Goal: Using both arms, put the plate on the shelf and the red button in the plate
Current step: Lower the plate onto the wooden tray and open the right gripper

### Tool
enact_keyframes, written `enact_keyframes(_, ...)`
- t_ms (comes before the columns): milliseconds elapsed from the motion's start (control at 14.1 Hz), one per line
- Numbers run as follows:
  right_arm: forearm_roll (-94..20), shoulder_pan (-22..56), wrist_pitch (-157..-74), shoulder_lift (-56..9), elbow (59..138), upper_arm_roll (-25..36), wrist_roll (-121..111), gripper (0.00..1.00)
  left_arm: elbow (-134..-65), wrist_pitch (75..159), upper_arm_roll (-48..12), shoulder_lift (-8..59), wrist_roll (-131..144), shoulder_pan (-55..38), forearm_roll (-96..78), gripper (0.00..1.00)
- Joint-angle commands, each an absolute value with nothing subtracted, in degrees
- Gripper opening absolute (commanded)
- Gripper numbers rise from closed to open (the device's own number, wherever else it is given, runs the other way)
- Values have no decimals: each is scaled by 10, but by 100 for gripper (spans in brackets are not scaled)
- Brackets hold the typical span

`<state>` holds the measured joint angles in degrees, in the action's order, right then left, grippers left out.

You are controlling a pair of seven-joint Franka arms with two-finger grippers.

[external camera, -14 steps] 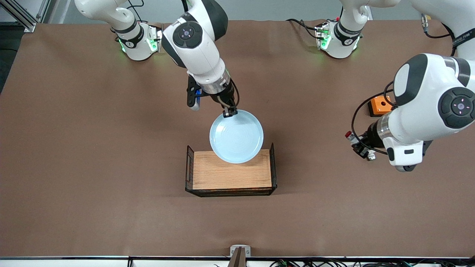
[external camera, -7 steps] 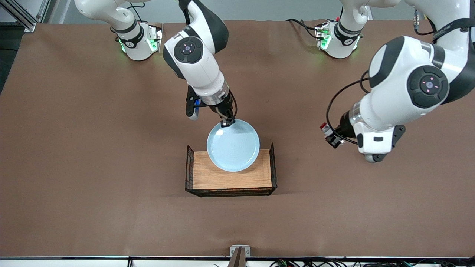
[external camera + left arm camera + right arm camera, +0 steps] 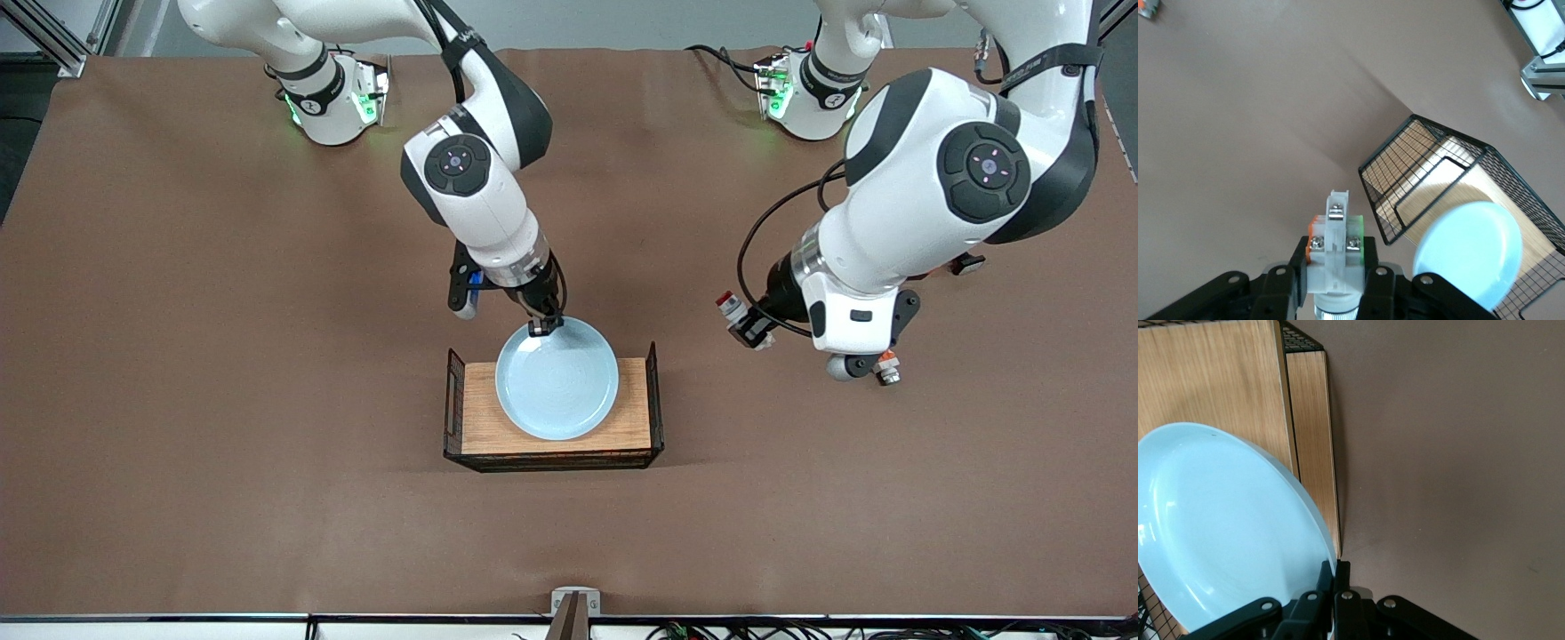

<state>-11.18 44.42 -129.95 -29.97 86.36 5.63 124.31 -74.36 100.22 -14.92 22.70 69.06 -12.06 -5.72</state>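
Right tool (image 3: 545, 326), clamped on the plate (image 3: 557, 380) rim at centre frame, has dropped it lower over the tray (image 3: 551, 433). At centre right, my left tool (image 3: 745, 327), gripping the red button (image 3: 732, 308), has swung closer above the counter (image 3: 222, 356); I judge both placements close.

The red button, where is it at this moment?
The small whitish-grey red button with green bits is held in the left gripper above bare table, toward the left arm's end from the wooden tray.
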Motion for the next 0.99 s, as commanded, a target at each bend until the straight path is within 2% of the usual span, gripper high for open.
enact_keyframes(0, -105, 439, -1298, -321, 836, 53, 1248, 0, -743, 1017, -156, 230, 707, -120, -64, 11)
enact_keyframes(496, -94, 436, -1297, -359, 806, 53, 1249, 3, -743, 1060, -174, 235, 746, -124, -64, 11)
enact_keyframes(638, -87, 435, -1297, -360, 805, 53, 1247, 12, -743, 1071, -175, 235, 763, -129, -64, 11)
enact_keyframes(780, -89, 431, -1295, -360, 805, 52, 1248, 43, -743, 1081, -174, 241, 776, -133, -64, 11)
enact_keyframes(850, -91, 430, -1293, -359, 805, 52, 1250, 75, -743, 1082, -174, 244, 776, -136, -64, 11)
enact_keyframes(921, -90, 431, -1291, -359, 805, 52, 1252, 98, -743, 1084, -174, 249, 775, -137, -64, 11)
